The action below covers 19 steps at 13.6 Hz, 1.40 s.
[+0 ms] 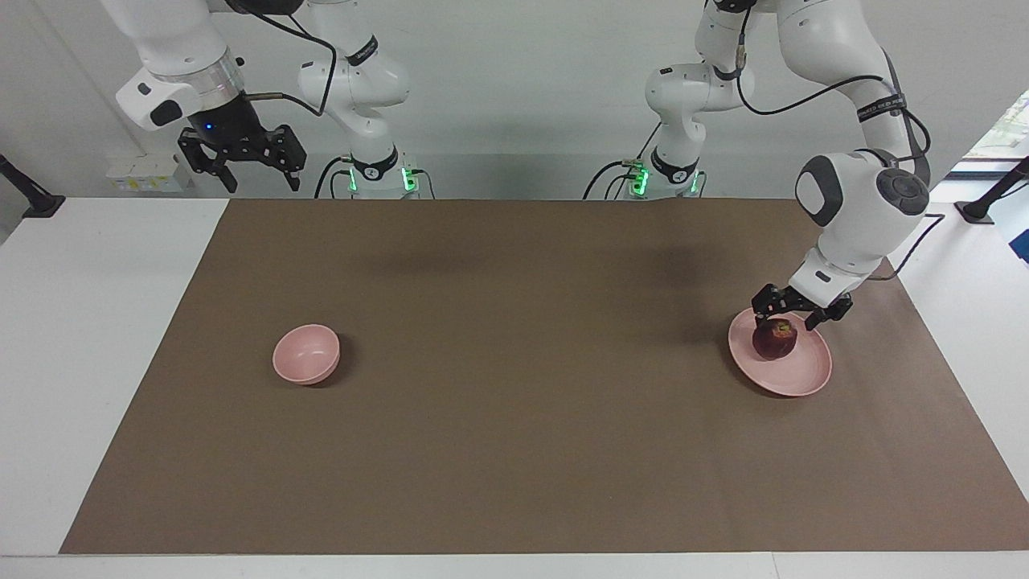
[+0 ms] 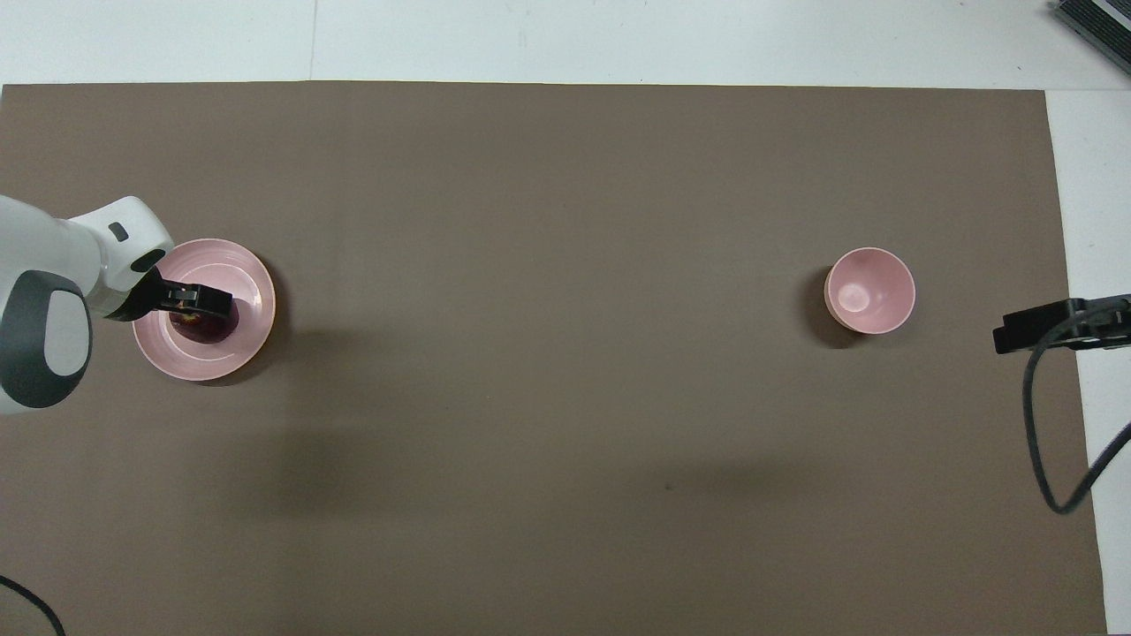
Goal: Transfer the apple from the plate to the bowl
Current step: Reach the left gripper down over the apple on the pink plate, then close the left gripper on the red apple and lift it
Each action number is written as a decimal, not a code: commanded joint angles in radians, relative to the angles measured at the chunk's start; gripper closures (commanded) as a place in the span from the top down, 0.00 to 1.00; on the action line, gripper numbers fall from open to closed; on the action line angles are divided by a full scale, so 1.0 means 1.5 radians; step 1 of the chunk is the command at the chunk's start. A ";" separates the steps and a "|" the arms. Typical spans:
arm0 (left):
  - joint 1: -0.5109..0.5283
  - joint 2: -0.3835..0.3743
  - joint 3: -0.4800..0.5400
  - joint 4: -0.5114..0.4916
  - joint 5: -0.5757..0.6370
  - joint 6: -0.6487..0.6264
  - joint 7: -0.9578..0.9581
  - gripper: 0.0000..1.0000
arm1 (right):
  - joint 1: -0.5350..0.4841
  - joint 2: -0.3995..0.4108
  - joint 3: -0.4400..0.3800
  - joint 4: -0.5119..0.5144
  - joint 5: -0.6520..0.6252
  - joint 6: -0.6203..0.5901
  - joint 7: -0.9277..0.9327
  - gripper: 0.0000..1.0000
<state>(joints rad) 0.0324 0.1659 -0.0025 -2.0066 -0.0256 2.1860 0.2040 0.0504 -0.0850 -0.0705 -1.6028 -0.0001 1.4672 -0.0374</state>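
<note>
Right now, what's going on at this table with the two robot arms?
The left gripper is down at the apple, which sits on the plate toward the left arm's end of the table. Its fingers are open just above the fruit, not gripping it. The bowl stands with nothing in it toward the right arm's end of the brown mat. The right gripper waits, raised and open, over the table's edge by its base.

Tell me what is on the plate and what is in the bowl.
The apple sits on the plate, with the left gripper down at it. From overhead the gripper covers part of the apple. The bowl holds nothing.
</note>
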 commanded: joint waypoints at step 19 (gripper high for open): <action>0.037 0.043 0.000 0.063 -0.003 0.031 0.043 0.00 | 0.007 -0.018 0.003 -0.029 0.014 0.047 -0.021 1.00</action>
<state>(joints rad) 0.0604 0.2250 0.0015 -1.9585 -0.0250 2.2668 0.2622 0.0698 -0.0974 -0.0675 -1.6242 0.0006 1.5174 -0.0374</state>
